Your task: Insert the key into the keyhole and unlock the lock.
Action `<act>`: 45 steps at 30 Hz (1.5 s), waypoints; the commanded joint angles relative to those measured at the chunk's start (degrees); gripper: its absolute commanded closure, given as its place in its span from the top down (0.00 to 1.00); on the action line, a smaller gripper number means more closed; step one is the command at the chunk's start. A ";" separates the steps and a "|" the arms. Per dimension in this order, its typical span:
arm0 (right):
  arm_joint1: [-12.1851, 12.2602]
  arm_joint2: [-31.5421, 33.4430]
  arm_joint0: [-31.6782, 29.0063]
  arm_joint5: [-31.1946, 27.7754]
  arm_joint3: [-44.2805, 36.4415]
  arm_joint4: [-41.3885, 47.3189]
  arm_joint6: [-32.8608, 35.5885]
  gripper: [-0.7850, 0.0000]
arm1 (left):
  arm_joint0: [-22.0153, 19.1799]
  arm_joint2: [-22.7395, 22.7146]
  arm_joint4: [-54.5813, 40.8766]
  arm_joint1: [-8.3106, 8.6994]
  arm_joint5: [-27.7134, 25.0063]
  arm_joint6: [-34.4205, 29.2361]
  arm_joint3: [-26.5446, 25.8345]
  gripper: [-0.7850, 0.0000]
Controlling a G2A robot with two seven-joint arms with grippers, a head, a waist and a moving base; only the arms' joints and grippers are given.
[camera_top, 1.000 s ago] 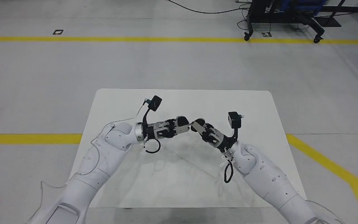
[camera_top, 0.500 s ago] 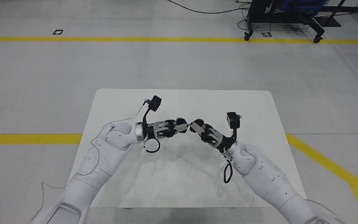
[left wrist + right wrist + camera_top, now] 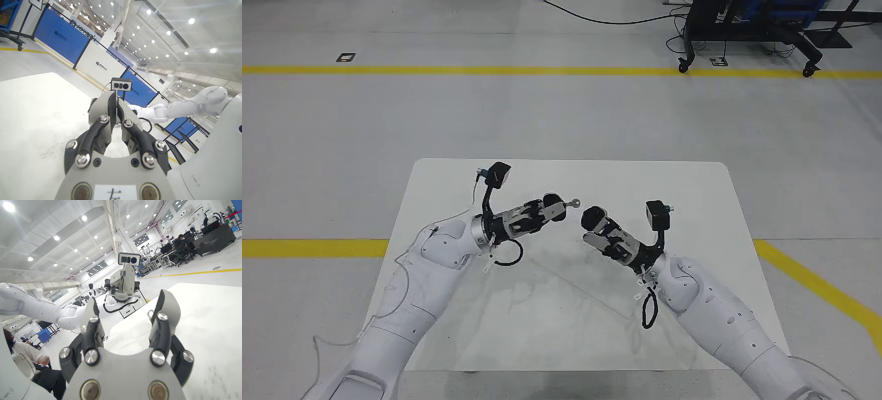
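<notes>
My left gripper [image 3: 562, 207] hovers over the middle of the white table [image 3: 572, 180], shut on a thin metal piece that looks like the key [image 3: 117, 98], seen edge-on between its pads. A small silver bit [image 3: 575, 202] juts from its tip. My right gripper [image 3: 590, 218] faces it a short gap away, open, with nothing between its fingers [image 3: 167, 306]. In the right wrist view the left gripper [image 3: 122, 281] points straight at the camera. A small silver loop [image 3: 150, 313] peeks out beside one right finger; I cannot tell whether it lies on the table or hangs.
The table's far edge [image 3: 572, 162] and rounded corners lie close behind both arms. A dark wheeled cart [image 3: 742, 35] stands on the floor far back right. Yellow lines [image 3: 442, 70] cross the floor around the table.
The two grippers met tip to tip over the table's middle; now they are apart. The left gripper has drawn back to the left and farther away, and its wrist has turned.
</notes>
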 commanded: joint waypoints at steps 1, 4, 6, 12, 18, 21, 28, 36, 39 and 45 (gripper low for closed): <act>0.00 0.00 0.00 0.00 0.00 0.00 0.00 1.00 | -0.02 0.03 0.08 0.00 0.00 -0.04 0.00 0.00; 0.00 0.00 0.00 0.00 0.00 0.00 0.00 1.00 | 0.04 0.06 0.39 0.01 0.19 0.04 -0.23 0.00; -0.05 -0.46 0.00 1.08 -0.44 -1.64 1.75 1.00 | 0.02 -0.35 4.20 0.18 0.30 0.28 -2.07 0.00; 0.73 -0.14 2.69 3.84 1.38 -5.55 15.92 1.00 | 1.84 -2.64 10.28 1.29 2.88 0.34 -4.92 0.00; 3.48 6.82 0.43 0.00 -1.08 -6.29 20.41 0.93 | 1.50 -2.36 12.58 2.48 4.33 -6.42 -7.72 0.00; 4.74 9.01 -2.27 0.00 -5.16 -3.10 21.52 0.46 | 1.35 -0.06 14.61 2.82 4.99 -7.08 -9.86 0.00; 6.71 9.78 -4.21 0.00 -9.35 4.15 27.77 0.36 | -0.24 3.65 16.11 3.65 4.93 -7.02 -9.93 0.00; 7.48 8.37 -3.61 0.00 -9.38 9.77 31.66 0.42 | -1.04 4.18 15.79 4.14 4.52 -6.41 -8.97 0.00; 7.55 7.92 -3.02 0.00 -8.46 10.69 32.57 0.42 | -1.26 4.55 15.84 4.21 4.66 -6.35 -8.97 0.00; 7.31 6.48 -1.94 0.00 -7.63 11.30 33.34 0.42 | -1.63 5.44 16.50 4.29 4.57 -5.95 -9.13 0.00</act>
